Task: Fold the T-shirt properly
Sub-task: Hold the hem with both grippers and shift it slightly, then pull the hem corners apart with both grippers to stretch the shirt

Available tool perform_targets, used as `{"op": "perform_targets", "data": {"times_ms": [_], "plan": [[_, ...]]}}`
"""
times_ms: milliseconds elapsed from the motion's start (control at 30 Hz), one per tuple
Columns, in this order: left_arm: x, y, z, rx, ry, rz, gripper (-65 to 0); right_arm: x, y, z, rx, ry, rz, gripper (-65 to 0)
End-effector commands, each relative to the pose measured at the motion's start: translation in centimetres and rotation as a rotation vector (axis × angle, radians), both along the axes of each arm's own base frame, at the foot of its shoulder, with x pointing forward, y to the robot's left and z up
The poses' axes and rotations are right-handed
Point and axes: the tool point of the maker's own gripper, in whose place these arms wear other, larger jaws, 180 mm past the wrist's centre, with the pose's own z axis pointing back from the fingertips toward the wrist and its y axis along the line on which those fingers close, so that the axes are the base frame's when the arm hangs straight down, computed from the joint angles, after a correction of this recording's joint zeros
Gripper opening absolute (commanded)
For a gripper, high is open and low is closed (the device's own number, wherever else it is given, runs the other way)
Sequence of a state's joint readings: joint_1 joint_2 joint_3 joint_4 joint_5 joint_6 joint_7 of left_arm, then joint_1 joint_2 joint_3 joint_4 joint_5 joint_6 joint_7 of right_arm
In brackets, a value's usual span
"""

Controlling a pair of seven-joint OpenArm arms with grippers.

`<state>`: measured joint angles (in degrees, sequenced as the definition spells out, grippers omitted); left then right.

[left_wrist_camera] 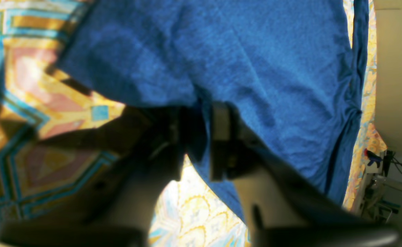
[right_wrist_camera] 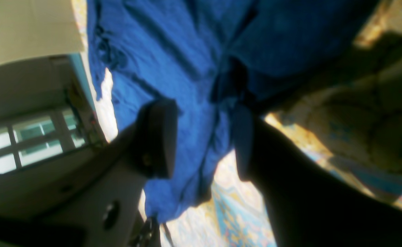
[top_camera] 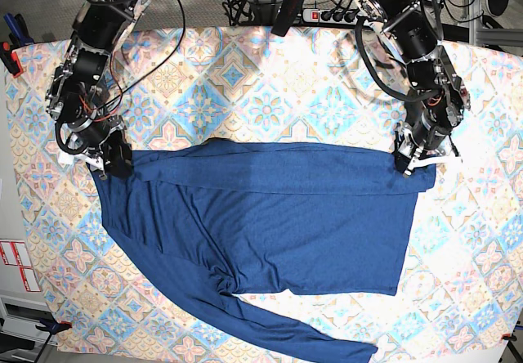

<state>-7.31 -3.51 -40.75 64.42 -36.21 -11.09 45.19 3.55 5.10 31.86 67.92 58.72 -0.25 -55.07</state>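
We see the T-shirt — soft, thin, dark blue knit, plain and faintly wrinkled — lying flat on the counter, which is covered by a cloth patterned in orange, pale blue and pink tiles. Its long axis runs across the base view from side to side, with a folded band of fabric along its far edge and one long sleeve trailing diagonally toward the near edge. The left gripper sits at the shirt's corner on the right of the base view, its dark, blocky fingers drawn close with a fold of fabric pinched between them. The right gripper is at the opposite corner; its fingers stand spread with blue cloth lying between them, and we cannot tell whether they truly grip it. Both wrist views are blurred.
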Motion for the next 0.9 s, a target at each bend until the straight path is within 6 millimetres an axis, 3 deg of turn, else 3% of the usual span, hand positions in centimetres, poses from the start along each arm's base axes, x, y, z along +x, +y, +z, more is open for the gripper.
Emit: {"op": "perform_targets", "data": {"times_ms": [0,67,500,867], "plan": [[1.2,0.6,1.5,0.014,-0.052,0.001,-61.4,0.9,-0.9,1.3,-0.018,-0.042,-0.004,-38.6],[1.2,0.6,1.5,0.014,-0.052,0.001,-65.0,0.8,-0.9,1.3,-0.018,-0.041,-0.004,-38.6],[1.1,0.7,1.5,0.017,-0.05,0.002,-65.0,-0.1,-1.7,0.7,-0.025,-0.021,-0.028,-38.6],[1.1,0.7,1.5,0.017,-0.05,0.002,-65.0,-1.7,-4.7,-0.3,-0.116,0.051,-0.072,-38.6]]}}
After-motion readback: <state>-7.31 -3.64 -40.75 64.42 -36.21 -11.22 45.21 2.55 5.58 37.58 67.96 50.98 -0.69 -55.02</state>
